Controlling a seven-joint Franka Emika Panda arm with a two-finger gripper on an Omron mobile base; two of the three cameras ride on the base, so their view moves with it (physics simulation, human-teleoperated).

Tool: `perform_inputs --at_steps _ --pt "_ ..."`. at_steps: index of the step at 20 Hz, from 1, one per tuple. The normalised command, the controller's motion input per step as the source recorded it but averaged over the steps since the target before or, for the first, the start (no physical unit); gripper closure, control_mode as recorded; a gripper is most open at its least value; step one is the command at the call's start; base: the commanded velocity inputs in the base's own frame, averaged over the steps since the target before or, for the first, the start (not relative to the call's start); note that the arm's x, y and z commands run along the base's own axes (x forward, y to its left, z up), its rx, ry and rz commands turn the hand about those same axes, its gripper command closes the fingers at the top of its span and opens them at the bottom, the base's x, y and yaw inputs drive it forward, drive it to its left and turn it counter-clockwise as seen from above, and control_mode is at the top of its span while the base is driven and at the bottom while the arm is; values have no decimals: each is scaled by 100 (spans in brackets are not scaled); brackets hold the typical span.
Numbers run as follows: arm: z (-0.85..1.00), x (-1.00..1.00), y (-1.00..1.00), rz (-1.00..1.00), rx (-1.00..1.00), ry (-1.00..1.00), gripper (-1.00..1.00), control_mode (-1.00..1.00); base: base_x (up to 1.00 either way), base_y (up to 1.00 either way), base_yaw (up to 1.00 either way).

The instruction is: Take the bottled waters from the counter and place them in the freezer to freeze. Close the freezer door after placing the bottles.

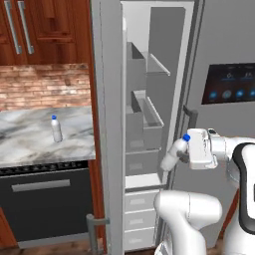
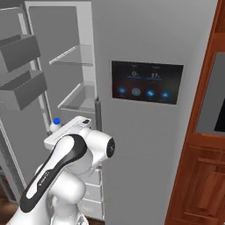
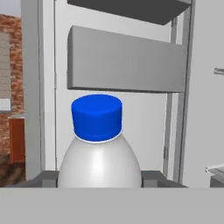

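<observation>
You have one of the two bottled waters in hand: the gripper (image 1: 185,152) is closed on the held bottle (image 1: 174,154), jaws clamped on either side of its body, as the hand view shows with the blue cap (image 3: 96,117) standing above the two finger tips (image 3: 43,178). In the left base view that bottle hangs tilted, cap up toward the hand and base down toward the freezer (image 1: 149,99) opening, at about the level of the lower shelf and just in front of it; judged from this, it is not yet resting on anything. The freezer door (image 1: 107,124) stands swung wide, its inner bins (image 1: 144,117) facing the compartment, so access is clear. The second bottle (image 1: 56,128) stands upright on the counter (image 1: 45,139), well apart from the arm and untouched. Progress, as you can judge it: first bottle picked and carried to the freezer mouth, placement pending. Left for you: push the held bottle in onto a shelf and release it, go back to the counter for the second bottle, place that one too, then shut the freezer door. Roughly a third done. Watch the tilt on release; a bottle set down leaning may topple.
</observation>
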Motion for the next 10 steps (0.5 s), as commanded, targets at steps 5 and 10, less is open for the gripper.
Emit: perform_inputs --at_steps 5,10 --pt "0 0 0 0 0 0 100 100 61 9 0" --pt "0 0 0 0 0 0 100 100 40 28 0"
